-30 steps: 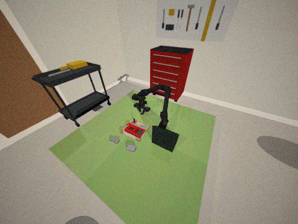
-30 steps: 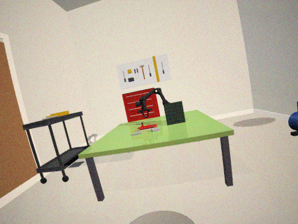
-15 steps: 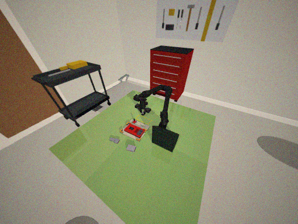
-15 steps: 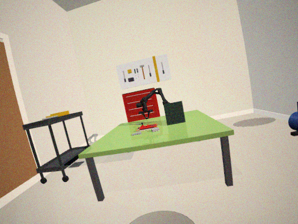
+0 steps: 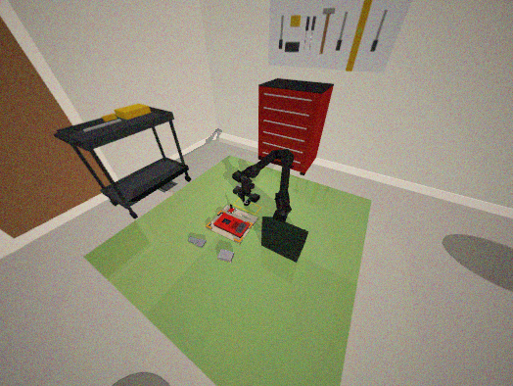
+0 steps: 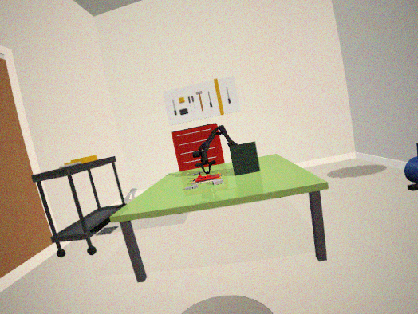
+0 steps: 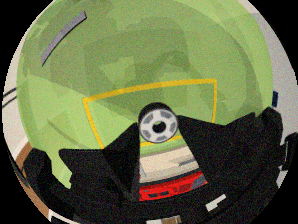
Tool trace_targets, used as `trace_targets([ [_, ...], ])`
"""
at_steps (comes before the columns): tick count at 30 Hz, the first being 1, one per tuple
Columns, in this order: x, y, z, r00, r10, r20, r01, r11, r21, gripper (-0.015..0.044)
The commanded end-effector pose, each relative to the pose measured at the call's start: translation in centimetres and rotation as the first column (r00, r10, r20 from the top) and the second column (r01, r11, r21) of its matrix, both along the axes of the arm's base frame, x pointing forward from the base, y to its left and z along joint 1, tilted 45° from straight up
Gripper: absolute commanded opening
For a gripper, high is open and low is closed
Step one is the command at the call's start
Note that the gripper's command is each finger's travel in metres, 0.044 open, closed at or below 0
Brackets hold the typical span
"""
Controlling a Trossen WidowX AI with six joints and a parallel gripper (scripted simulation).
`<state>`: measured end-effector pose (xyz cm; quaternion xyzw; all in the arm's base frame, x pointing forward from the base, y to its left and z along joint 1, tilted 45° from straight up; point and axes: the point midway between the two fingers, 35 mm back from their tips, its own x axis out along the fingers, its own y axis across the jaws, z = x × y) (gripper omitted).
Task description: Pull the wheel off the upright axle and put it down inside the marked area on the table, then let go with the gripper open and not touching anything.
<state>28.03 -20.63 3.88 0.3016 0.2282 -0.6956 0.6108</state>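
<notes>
My gripper (image 5: 246, 201) (image 6: 207, 172) (image 7: 157, 123) is shut on the wheel (image 7: 159, 137), a black tyre with a silver spoked hub and a dark centre hole. The wheel is off the axle and held above the table. The marked area is a yellow outline (image 7: 216, 97) on the green table; in the wrist view the wheel overlaps its near part. How high the wheel hangs is hard to tell. In the top view a small red piece (image 5: 231, 210) with a thin dark pin, apparently the axle, stands at the back left corner of the pale board.
The board carries a flat red block (image 5: 226, 221) (image 6: 207, 178) beside the marked area. Two grey blocks (image 5: 197, 240) (image 5: 225, 255) lie in front of the board. A dark upright panel (image 5: 285, 239) (image 6: 244, 158) stands by the arm's base. A grey strip (image 7: 62, 37) shows in the wrist view.
</notes>
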Motion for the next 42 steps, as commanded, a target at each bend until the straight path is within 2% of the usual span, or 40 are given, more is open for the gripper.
trace_targets([
  [1, -0.6, -0.9, -1.5, 1.0, 0.008, -0.019, -0.008, 1.0, 0.007, 0.0],
  [6, -0.6, -0.9, -1.5, 1.0, 0.008, -0.019, -0.008, 1.0, 0.007, 0.0],
  [17, -0.4, -0.8, -0.8, 1.0, -0.002, -0.006, 0.002, 1.0, -0.001, 0.0289],
  [18, -0.3, -0.6, -0.6, 1.0, -0.001, -0.006, 0.001, 1.0, 0.0, 0.03],
  [25, 0.1, 3.2, 3.1, 1.0, 0.008, -0.017, -0.007, 1.0, 0.009, 0.03],
  [29, 0.1, 3.3, 3.2, 1.0, 0.008, -0.017, -0.008, 1.0, 0.009, 0.03],
  [31, -0.3, 3.7, 2.4, 0.999, 0.017, -0.027, -0.017, 1.0, 0.018, 0.0353],
  [34, -2.4, 6.5, 2.7, 1.0, 0.014, -0.024, -0.014, 1.0, 0.023, 0.0431],
  [39, -6.6, 10.2, 3.1, 1.0, 0.009, -0.023, -0.008, 1.0, 0.016, 0.044],
  [42, -7.2, 10.6, 3.2, 1.0, 0.008, -0.022, -0.008, 1.0, 0.014, 0.044],
])
